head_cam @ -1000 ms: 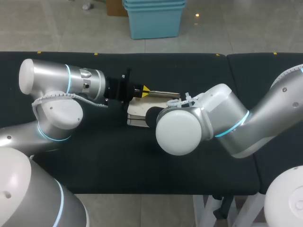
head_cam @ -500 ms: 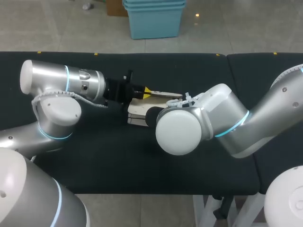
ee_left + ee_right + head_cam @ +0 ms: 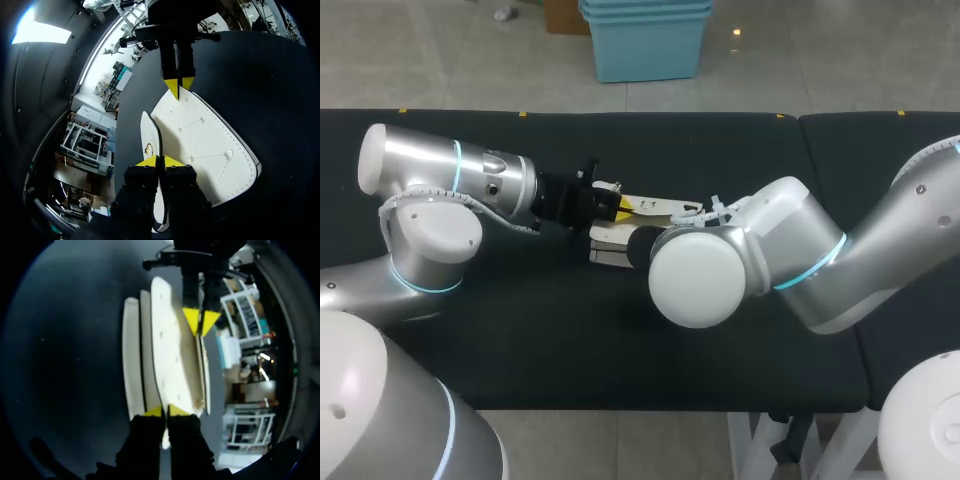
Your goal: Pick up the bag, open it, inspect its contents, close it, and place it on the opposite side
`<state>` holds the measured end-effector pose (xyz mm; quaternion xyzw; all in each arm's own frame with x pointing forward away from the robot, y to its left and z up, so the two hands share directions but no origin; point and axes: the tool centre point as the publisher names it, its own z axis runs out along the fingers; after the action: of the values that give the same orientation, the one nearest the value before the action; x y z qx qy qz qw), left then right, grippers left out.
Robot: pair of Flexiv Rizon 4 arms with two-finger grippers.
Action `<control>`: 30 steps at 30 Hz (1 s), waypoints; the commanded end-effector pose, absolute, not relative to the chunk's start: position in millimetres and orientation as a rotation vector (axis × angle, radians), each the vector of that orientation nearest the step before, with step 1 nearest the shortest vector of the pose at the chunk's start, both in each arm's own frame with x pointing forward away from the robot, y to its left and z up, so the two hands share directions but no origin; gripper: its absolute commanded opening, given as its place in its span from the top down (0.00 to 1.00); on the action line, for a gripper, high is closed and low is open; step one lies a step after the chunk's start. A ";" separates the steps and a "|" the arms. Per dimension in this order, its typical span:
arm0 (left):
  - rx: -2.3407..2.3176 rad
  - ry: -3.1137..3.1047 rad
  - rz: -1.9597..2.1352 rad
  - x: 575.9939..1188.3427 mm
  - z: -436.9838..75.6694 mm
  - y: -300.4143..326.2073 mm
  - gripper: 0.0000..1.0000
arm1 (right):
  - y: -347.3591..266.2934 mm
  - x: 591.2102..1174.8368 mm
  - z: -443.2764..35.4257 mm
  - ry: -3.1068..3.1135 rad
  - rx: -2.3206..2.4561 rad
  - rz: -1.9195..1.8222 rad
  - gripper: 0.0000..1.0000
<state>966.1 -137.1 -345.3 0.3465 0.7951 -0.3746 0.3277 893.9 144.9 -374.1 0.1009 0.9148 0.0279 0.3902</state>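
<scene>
Both the left fingers [image 3: 148, 161] and the right fingers [image 3: 153, 411] pinched opposite ends of the white stitched bag [image 3: 210, 145] over the black worktop [image 3: 520, 330].

The left arm [image 3: 450, 185] comes in from the left with a level wrist. The left gripper [image 3: 620, 205] points right, its fingers pinched on an edge of the bag [image 3: 605, 245]. The right arm [image 3: 800, 250] bends in from the right. The right gripper [image 3: 164, 411] faces the left one and is also pinched on the bag.
</scene>
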 end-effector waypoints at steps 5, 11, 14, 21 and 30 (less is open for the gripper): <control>0.959 2.061 -1.003 959.9 -353.8 -127.7 1.00 | 145.9 894.0 -376.2 2.322 0.258 0.071 1.00; 1.005 2.070 -0.986 959.3 -360.1 -124.9 1.00 | 145.9 894.0 -376.2 2.322 0.258 0.071 1.00; 1.027 2.067 -0.991 958.5 -361.8 -125.9 1.00 | 145.9 894.0 -376.2 2.322 0.258 0.071 1.00; 1.036 2.053 -0.976 958.9 -358.9 -135.8 1.00 | 145.9 894.0 -376.2 2.322 0.258 0.071 1.00; 0.950 2.066 -0.971 965.8 -343.7 -134.0 0.62 | 145.9 894.0 -376.2 2.322 0.258 0.071 1.00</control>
<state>968.6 -133.6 -345.1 0.3682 0.7891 -0.3710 0.3227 893.9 145.5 -374.3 0.1009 0.9148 0.0275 0.3901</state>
